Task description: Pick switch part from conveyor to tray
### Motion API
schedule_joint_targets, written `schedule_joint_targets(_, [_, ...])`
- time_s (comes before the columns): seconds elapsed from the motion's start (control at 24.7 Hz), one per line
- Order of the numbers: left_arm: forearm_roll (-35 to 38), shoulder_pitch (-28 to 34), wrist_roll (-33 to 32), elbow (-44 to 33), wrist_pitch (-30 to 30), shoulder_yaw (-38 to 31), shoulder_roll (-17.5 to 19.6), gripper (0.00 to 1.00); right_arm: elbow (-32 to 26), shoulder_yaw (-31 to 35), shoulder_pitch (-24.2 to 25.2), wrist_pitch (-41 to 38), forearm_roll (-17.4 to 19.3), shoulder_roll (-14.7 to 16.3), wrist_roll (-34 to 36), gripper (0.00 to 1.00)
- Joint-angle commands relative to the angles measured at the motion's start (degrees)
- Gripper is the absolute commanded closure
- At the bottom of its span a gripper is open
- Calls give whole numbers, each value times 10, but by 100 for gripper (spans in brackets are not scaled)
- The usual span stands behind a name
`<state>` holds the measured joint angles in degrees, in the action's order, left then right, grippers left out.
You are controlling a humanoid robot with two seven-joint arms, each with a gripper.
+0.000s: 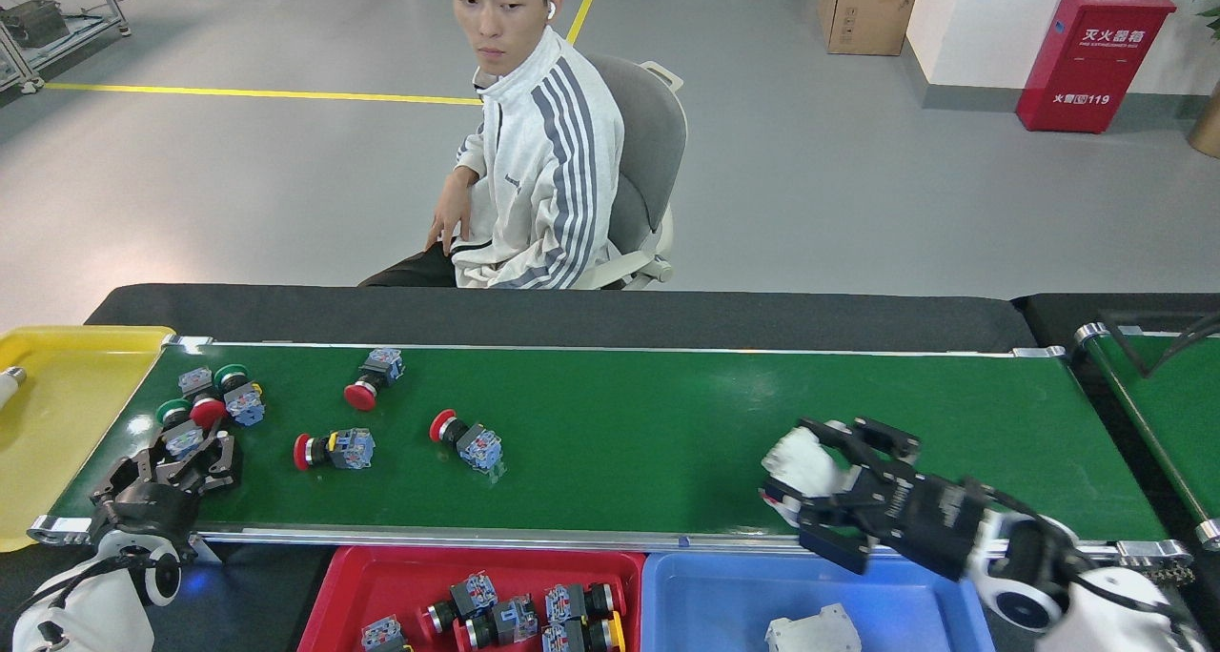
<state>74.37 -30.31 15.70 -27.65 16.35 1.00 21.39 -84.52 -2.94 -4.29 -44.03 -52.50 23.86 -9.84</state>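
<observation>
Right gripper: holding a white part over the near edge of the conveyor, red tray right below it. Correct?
Not quite. In the head view the right gripper does hold the white part at the conveyor's near edge, but the tray below it is the blue tray, which already holds a similar white part. The red tray sits further left, with the switch parts.

Dark-green conveyor [620,442] carries several red- and green-capped switch parts [467,439] toward its left

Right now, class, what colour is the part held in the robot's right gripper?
White. The right gripper grips a white part above the conveyor; the head view shows it.
</observation>
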Motion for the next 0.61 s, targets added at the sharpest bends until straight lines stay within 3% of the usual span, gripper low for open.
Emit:
schedule_joint_targets(0.0, [3,11,21,-33,23,1,3,96,-11,51,33,-10,6,3,1,0])
schedule_joint_targets(0.08, [3,52,21,-97,48,1,3,96,-11,88,63,-10,9,2,1,0])
schedule_joint_targets(0.24, [3,186,18,-325,130,1,4,94,-27,152,103,-10,22,-16,-1,0])
schedule_joint_targets(0.41, [5,288,7,-491,153,2,1,91,-28,224,103,-10,21,-94,-36,0])
schedule_joint_targets(0.53, [5,321,-16,-561,166,28,2,80,-57,249,102,-10,4,-167,-37,2])
schedule_joint_targets(0.57, [3,331,-21,-578,177,41,4,71,-71,249,103,14,-15,-179,-36,3])
